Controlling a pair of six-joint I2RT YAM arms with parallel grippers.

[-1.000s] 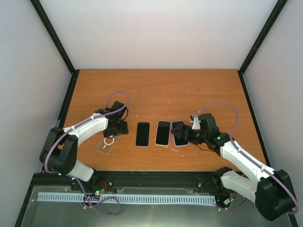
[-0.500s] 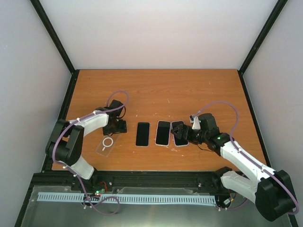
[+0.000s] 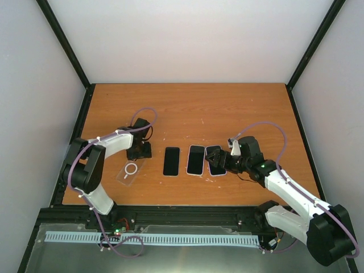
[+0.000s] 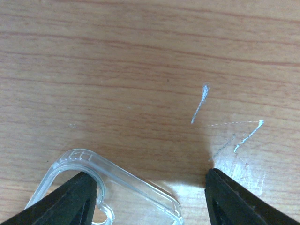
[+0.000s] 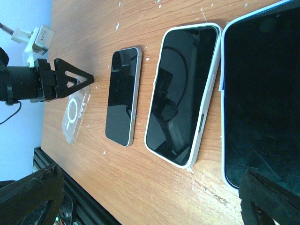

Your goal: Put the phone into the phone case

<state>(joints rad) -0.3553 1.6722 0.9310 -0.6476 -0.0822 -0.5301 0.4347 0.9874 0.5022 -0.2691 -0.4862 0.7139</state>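
Three phones and a clear case (image 5: 75, 112) in a row on the table (image 5: 93, 28).
A bare phone (image 5: 123, 96), a white-cased phone (image 5: 183, 93) and a blue-rimmed phone (image 5: 262, 93) lie face up, screens dark, the two cased ones just beside each other. The clear case, with its white ring, lies nearest the table's side edge, the left gripper (image 5: 86, 80) over its end. The right gripper (image 5: 149, 185) has its fingers wide apart, holding nothing.

Table (image 3: 187, 108): orange-brown wood grain, marked with pale scratches (image 4: 199, 104). Walls (image 3: 187, 40): plain white, on three sides, evenly lit. Frame posts (image 3: 64, 42): black, set at the corners. Perforated white strip (image 3: 153, 239): mounted along the near edge.
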